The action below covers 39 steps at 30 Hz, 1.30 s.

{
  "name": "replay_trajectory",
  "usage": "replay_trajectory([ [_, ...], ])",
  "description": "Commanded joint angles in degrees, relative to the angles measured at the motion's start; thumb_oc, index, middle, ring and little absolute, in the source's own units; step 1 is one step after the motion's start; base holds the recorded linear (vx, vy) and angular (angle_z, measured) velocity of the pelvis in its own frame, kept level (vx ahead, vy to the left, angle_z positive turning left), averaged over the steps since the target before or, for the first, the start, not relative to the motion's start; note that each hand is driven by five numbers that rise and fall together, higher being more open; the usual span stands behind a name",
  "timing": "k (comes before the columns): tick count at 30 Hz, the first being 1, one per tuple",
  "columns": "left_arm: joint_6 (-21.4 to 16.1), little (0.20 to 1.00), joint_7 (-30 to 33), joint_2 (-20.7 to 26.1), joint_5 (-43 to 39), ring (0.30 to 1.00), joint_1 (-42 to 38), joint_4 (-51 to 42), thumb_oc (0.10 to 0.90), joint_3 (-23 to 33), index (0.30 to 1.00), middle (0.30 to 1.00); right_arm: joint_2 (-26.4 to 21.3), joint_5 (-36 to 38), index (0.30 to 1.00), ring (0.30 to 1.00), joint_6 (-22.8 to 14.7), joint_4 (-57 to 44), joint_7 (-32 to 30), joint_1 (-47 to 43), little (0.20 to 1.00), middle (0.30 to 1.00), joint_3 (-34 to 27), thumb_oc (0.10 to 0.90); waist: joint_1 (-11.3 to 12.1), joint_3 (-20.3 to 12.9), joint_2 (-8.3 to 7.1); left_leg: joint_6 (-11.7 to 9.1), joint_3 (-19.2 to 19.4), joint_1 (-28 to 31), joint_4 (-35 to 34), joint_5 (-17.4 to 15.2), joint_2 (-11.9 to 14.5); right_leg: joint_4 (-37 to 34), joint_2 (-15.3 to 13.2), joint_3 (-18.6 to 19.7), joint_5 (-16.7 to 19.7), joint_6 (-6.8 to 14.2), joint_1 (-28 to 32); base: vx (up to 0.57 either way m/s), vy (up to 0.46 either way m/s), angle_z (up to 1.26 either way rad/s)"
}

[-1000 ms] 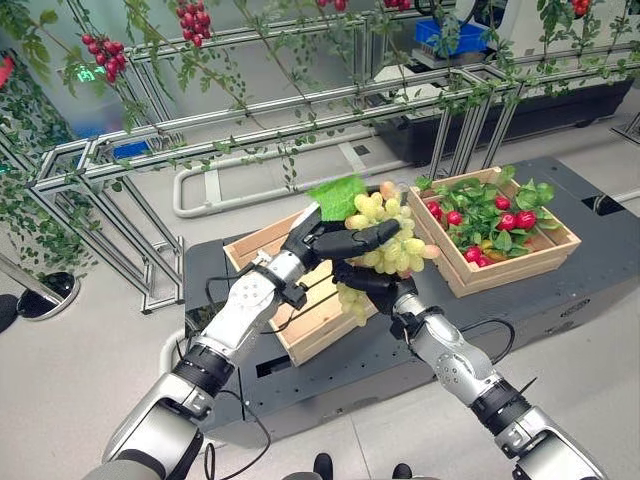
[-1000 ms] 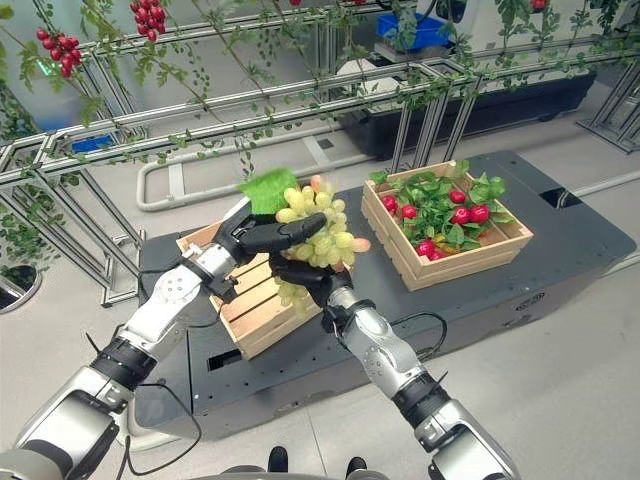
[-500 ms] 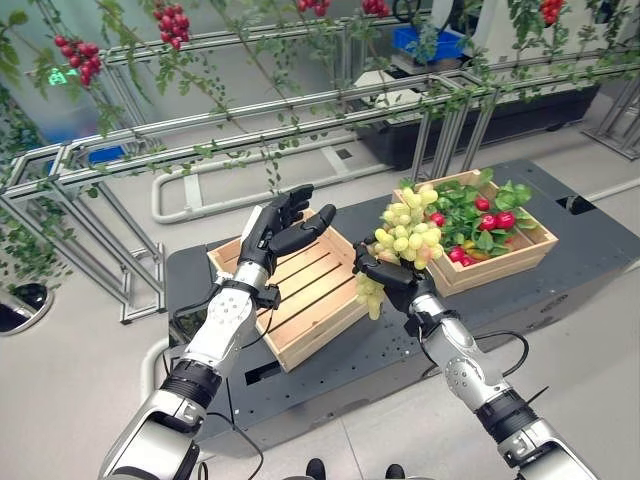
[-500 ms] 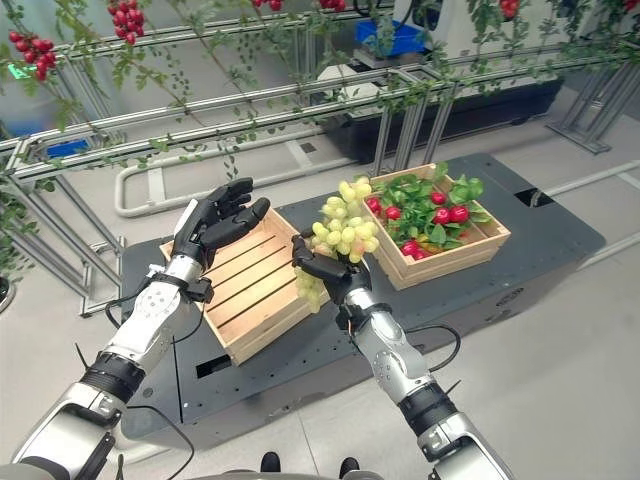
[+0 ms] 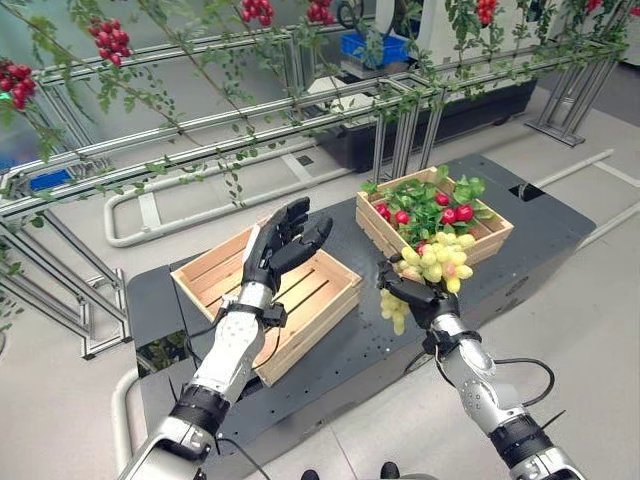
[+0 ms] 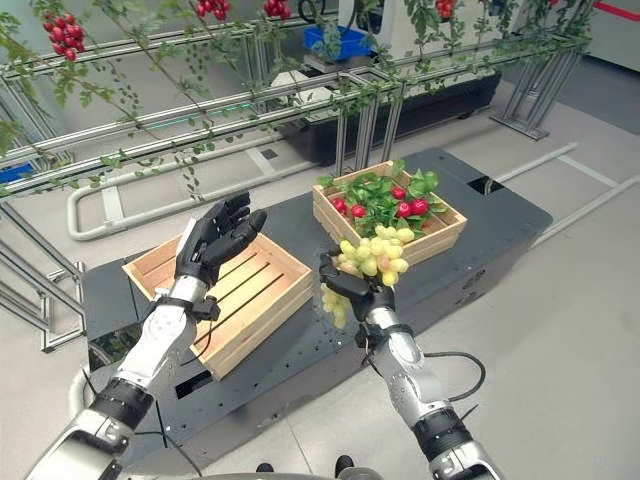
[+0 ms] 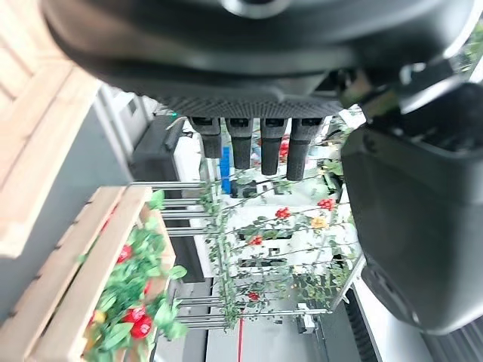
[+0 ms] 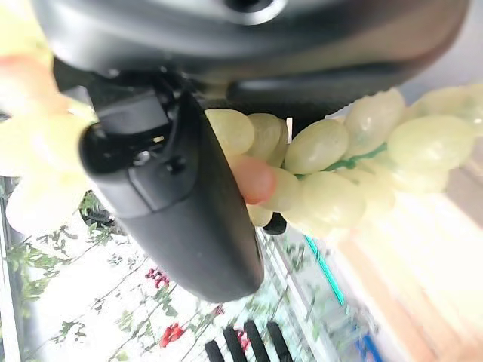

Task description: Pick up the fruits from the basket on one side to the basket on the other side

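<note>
Left eye view: the right hand (image 5: 418, 296) has its fingers curled round a bunch of green grapes (image 5: 432, 265), held in the air just in front of the near edge of the right-hand wooden crate (image 5: 489, 243), which is filled with red fruits and green leaves (image 5: 440, 211). That crate sits toward the right end of the dark platform (image 5: 540, 215). The left hand (image 5: 279, 246), fingers straight and spread, holds nothing and hovers above the slatted left-hand wooden crate (image 5: 310, 290) near the platform's left end. A metal frame with vines (image 5: 200, 120) stands behind.
</note>
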Motion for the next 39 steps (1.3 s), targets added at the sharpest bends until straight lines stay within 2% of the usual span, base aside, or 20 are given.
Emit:
replay_trajectory([
  [1,-7.3,0.900,0.1,-1.6,0.3,0.900,-3.0,-1.8,0.800,3.8,0.900,0.900,-0.3,-4.7,0.300,0.300,-10.2,-9.8,2.1,-1.6,0.300,0.300,-6.2,0.400,-0.6,-4.6,-1.33,-1.2,-0.2,2.2,0.1,-7.8,1.1,0.4,-0.2,-0.7,-4.6,-1.0,2.4,-0.02,-0.090,-0.16],
  [5,-7.2,0.900,-0.6,-1.2,0.9,0.900,-1.1,-2.5,0.800,4.9,0.900,0.900,-2.4,-3.3,0.300,0.300,-8.6,-12.0,3.7,-0.2,0.300,0.300,-8.4,0.400,-1.1,-4.0,-1.90,-1.4,0.5,2.9,0.2,-6.8,1.4,1.8,0.2,-0.1,-5.2,-1.5,2.2,-0.04,-0.038,-0.08],
  [7,-9.5,0.900,2.3,-0.5,-0.7,0.900,-0.8,-2.0,0.800,5.7,0.900,0.900,-4.4,-1.0,0.300,0.300,-8.2,-11.8,5.8,-1.6,0.300,0.300,-8.8,0.400,0.0,-2.3,-3.53,-0.5,-5.8,-2.9,18.0,-12.8,-2.1,3.5,-0.3,4.2,-5.0,-2.2,1.2,-0.10,0.026,-0.26],
  [8,-10.2,0.900,2.8,-0.3,-1.1,0.900,-0.4,-2.2,0.800,6.2,0.900,0.900,-4.8,-0.4,0.300,0.300,-8.1,-11.6,6.4,-2.1,0.300,0.300,-8.7,0.400,0.6,-1.8,-3.61,-0.2,-8.2,-4.6,21.0,-13.4,-3.4,4.1,-0.2,5.3,-5.0,-2.3,0.8,-0.18,0.107,-0.64],
  [9,-11.0,0.900,4.6,-0.3,-0.5,0.900,0.9,-4.0,0.800,7.9,0.900,0.900,-5.2,0.9,0.300,0.300,-8.3,-11.1,8.2,-4.1,0.300,0.300,-7.5,0.400,2.7,-0.3,-3.14,0.9,-16.6,-7.1,21.1,-12.7,-7.3,6.6,0.9,8.7,-4.9,-2.4,-0.8,-0.26,0.158,-0.97],
  [10,-11.7,0.900,4.4,0.0,0.3,0.900,0.9,-4.7,0.800,8.9,0.900,0.900,-4.4,0.5,0.300,0.300,-9.8,-9.5,7.7,-7.2,0.300,0.300,-5.6,0.400,3.8,0.4,-2.64,2.2,-20.0,-6.5,17.9,-13.4,-9.1,8.2,1.7,11.0,-4.9,-2.2,-2.4,-0.25,0.151,-1.42],
  [11,-12.0,0.900,4.3,0.1,0.2,0.900,0.7,-4.6,0.800,9.0,0.900,0.900,-4.2,0.3,0.300,0.300,-10.1,-9.1,7.3,-8.0,0.300,0.300,-5.2,0.400,3.9,0.5,-2.52,2.4,-20.2,-6.2,17.0,-13.3,-9.2,8.4,1.8,11.4,-5.0,-2.2,-2.6,-0.27,0.252,-2.04],
  [12,-12.4,0.900,3.9,0.0,0.4,0.900,-1.6,-2.6,0.800,7.6,0.900,0.900,-2.5,-0.2,0.300,0.300,-11.0,-8.1,3.5,-9.4,0.300,0.300,-5.1,0.400,3.0,0.6,-1.57,2.9,-17.2,-5.1,13.2,-11.8,-7.8,8.7,1.7,11.3,-4.3,-1.8,-3.8,-0.16,0.186,-1.84],
  [16,-13.2,0.900,5.5,0.7,0.3,0.900,-3.1,-3.5,0.800,7.8,0.900,0.900,-2.2,-1.1,0.300,0.300,-10.1,-12.3,4.3,-7.6,0.300,0.300,-6.0,0.400,1.8,0.5,-1.27,3.2,-17.4,-4.4,10.5,-11.9,-8.7,6.2,0.8,13.4,-0.9,0.7,-6.7,-0.23,0.216,-0.88],
  [23,-12.6,0.900,5.5,1.0,-0.3,0.900,-2.0,-4.9,0.800,8.9,0.900,0.900,-2.0,-0.9,0.300,0.300,-10.1,-14.1,5.7,-3.5,0.300,0.300,-7.7,0.400,0.0,0.2,-0.91,4.1,-14.0,-3.2,10.4,-13.8,-9.7,2.5,0.1,15.9,3.4,2.5,-8.3,-0.10,0.167,-0.33],
  [24,-12.9,0.900,5.6,1.0,0.3,0.900,-1.6,-4.8,0.800,8.7,0.900,0.900,-1.9,-0.6,0.300,0.300,-10.2,-14.4,7.0,-2.1,0.300,0.300,-8.2,0.400,-0.3,0.3,-1.10,4.3,-12.8,-2.9,9.9,-13.9,-10.0,0.8,-0.4,14.8,5.4,3.2,-9.0,-0.13,0.126,-0.23],
  [26,-13.0,0.900,5.9,1.1,0.6,0.900,-0.8,-5.1,0.800,8.9,0.900,0.900,-1.9,-0.2,0.300,0.300,-9.9,-14.7,8.1,-1.4,0.300,0.300,-8.5,0.400,-0.1,0.6,-1.03,4.2,-11.7,-2.4,9.3,-13.7,-9.9,1.3,-0.6,12.8,5.7,3.6,-9.8,-0.15,0.091,-0.36],
  [28,-13.7,0.900,5.2,3.2,-0.7,0.900,2.2,-6.9,0.800,11.3,0.900,0.900,-1.5,0.7,0.300,0.300,-9.1,-15.4,10.5,-1.7,0.300,0.300,-7.9,0.400,1.7,1.9,-0.20,3.9,-6.6,-1.2,7.3,-12.2,-8.3,13.4,-2.8,2.0,4.5,3.6,-12.1,-0.28,0.080,-0.95],
  [31,-14.0,0.900,3.8,4.3,-2.1,0.900,3.5,-8.6,0.800,12.8,0.900,0.900,-1.8,-0.1,0.300,0.300,-9.5,-16.1,10.8,-1.8,0.300,0.300,-7.2,0.400,2.4,2.1,0.70,4.6,-5.1,-1.3,6.4,-11.0,-7.1,25.3,-3.3,-0.1,-1.2,1.8,-11.4,-0.16,0.036,-1.01],
  [33,-14.4,0.900,4.2,4.2,-2.3,0.900,3.9,-9.1,0.800,13.0,0.900,0.900,-1.9,-0.1,0.300,0.300,-8.9,-16.8,10.7,-1.8,0.300,0.300,-6.8,0.400,2.9,1.6,0.73,4.8,-5.2,-1.8,6.5,-10.7,-7.0,27.9,-3.2,-1.1,-3.7,1.0,-10.3,-0.10,-0.052,-0.49],
  [34,-15.2,0.900,5.6,3.7,-2.3,0.900,4.1,-8.9,0.800,13.2,0.900,0.900,-1.9,0.1,0.300,0.300,-8.3,-16.7,11.8,-2.1,0.300,0.300,-5.9,0.400,3.7,1.1,0.10,4.8,-4.1,-2.6,7.7,-11.1,-7.0,29.6,-3.5,-3.6,-7.0,0.6,-7.7,-0.07,-0.127,-0.46],
  [35,-15.4,0.900,6.0,3.5,-2.6,0.900,4.2,-8.8,0.800,13.3,0.900,0.900,-1.8,0.1,0.300,0.300,-8.1,-16.3,12.2,-2.2,0.300,0.300,-5.5,0.400,4.1,1.0,-0.57,4.7,-3.0,-3.1,8.5,-11.4,-6.9,28.2,-3.2,-4.5,-7.9,0.8,-6.1,-0.07,-0.213,-0.64],
  [37,-15.1,0.900,7.8,3.2,-1.8,0.900,3.6,-8.9,0.800,13.3,0.900,0.900,-1.6,0.0,0.300,0.300,-8.3,-14.9,13.2,-2.7,0.300,0.300,-4.9,0.400,5.3,0.3,-2.26,3.1,-0.2,-4.5,10.3,-11.5,-6.5,13.2,-2.3,-7.6,-9.6,-0.2,1.4,-0.06,-0.218,-0.72],
  [38,-15.0,0.900,8.3,3.1,-1.6,0.900,3.4,-8.8,0.800,13.1,0.900,0.900,-1.4,-0.1,0.300,0.300,-8.1,-14.4,13.0,-3.1,0.300,0.300,-4.7,0.400,5.5,0.2,-2.33,2.7,0.4,-4.6,10.3,-11.4,-6.3,11.3,-2.7,-8.3,-9.3,-0.1,2.2,-0.13,-0.194,-0.77],
  [39,-13.7,0.900,10.3,2.4,-2.0,0.900,2.2,-8.1,0.800,12.1,0.900,0.900,-1.7,0.6,0.300,0.300,-6.6,-12.7,11.2,-5.3,0.300,0.300,-3.6,0.400,5.4,0.0,-2.44,1.8,1.5,-5.2,9.3,-10.2,-5.6,7.5,-1.7,-5.4,-8.1,0.2,2.8,-0.16,-0.137,-0.90],
])
